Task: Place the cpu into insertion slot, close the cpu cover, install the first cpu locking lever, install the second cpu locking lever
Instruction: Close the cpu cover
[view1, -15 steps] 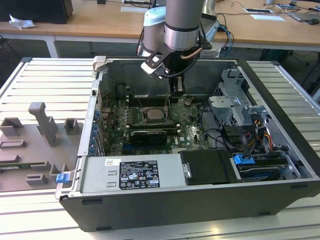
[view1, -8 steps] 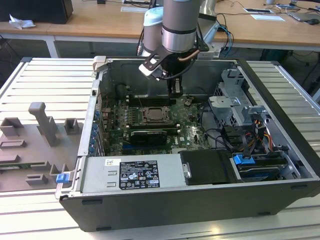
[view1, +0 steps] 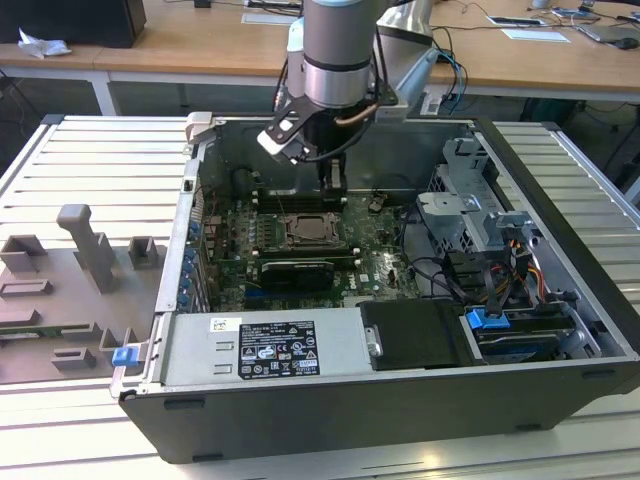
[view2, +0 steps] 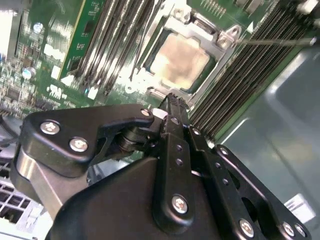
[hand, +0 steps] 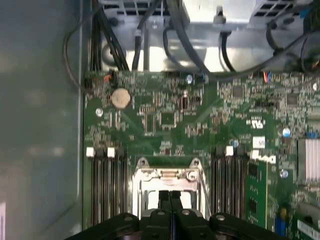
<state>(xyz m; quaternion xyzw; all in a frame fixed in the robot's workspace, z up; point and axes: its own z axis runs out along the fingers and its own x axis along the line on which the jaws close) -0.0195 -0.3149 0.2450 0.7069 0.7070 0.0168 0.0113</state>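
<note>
The cpu (view2: 180, 60) lies in its socket on the green motherboard, its pale silver face up. The cpu cover (view2: 220, 42), a thin silver frame, lies flat around it; in the first wrist view the cover (hand: 165, 174) sits just past my fingertips. A thin metal locking lever (view2: 275, 42) sticks out from one socket corner across the memory slots. My gripper (view2: 172, 100) is shut with nothing between its fingers, its tips a little above the socket's edge. In the exterior view the gripper (view1: 335, 190) hangs over the far side of the socket (view1: 315, 230).
The open computer case (view1: 560, 200) walls in the board. Rows of memory slots (hand: 107, 185) flank the socket on both sides. A black card (view1: 295, 272) lies in front of the socket, and cables and a drive cage (view1: 470, 200) stand at the exterior view's right.
</note>
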